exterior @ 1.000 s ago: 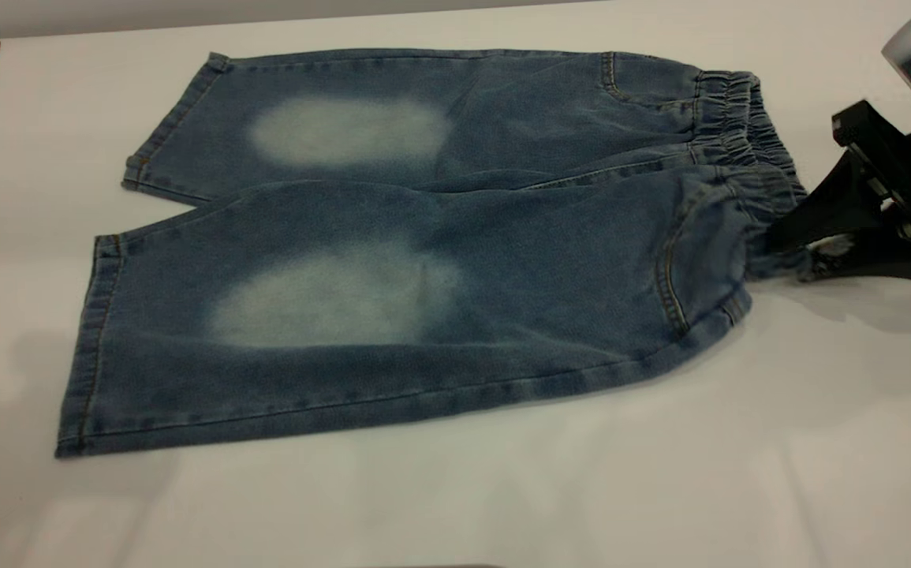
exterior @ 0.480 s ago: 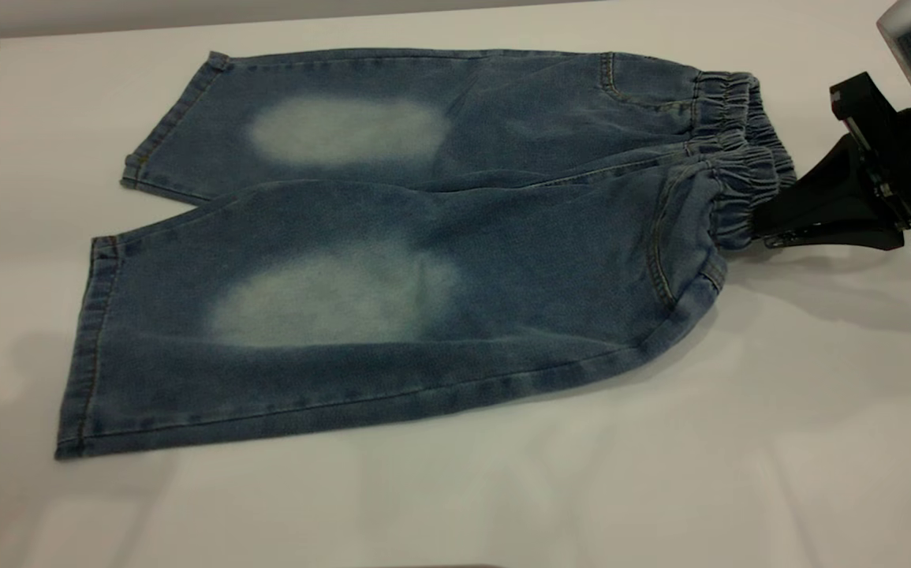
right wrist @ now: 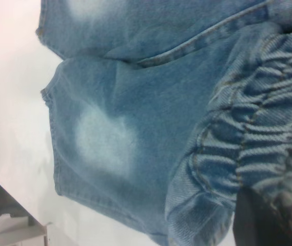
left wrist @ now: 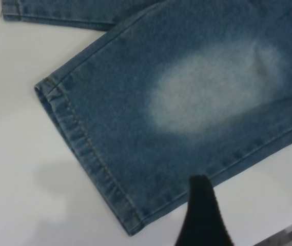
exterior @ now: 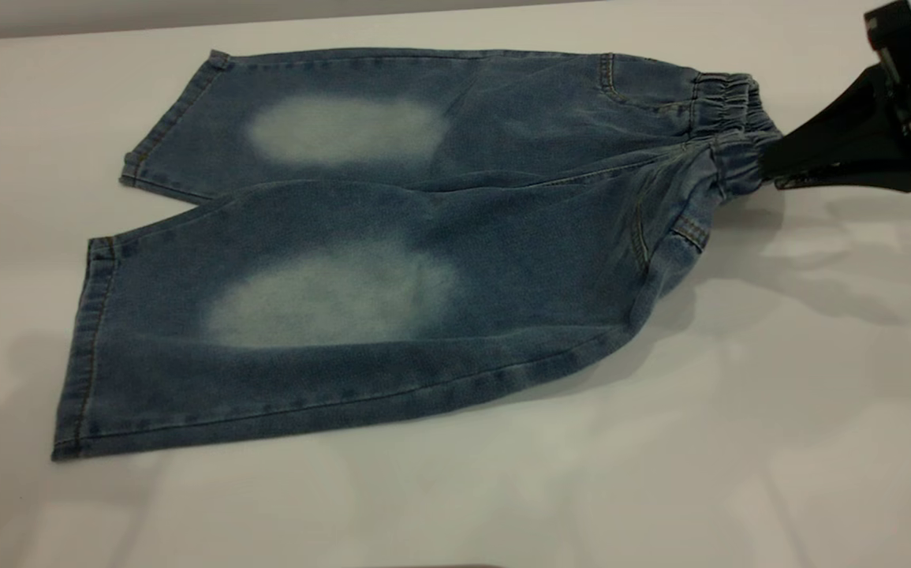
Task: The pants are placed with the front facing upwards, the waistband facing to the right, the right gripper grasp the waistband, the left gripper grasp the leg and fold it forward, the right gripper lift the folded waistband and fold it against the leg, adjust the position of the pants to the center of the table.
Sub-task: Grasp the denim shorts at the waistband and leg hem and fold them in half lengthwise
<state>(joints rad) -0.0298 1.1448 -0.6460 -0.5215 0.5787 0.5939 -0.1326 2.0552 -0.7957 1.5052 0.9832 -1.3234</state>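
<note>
Pinching the pants (exterior: 392, 260) waistband, right tool (exterior: 767, 162), body cropped.

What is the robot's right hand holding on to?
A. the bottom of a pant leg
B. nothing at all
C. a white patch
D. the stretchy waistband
D. The right hand is shut on the bunched, stretchy waistband of the pants, lifting that end off the table while the legs lie flat.
</note>
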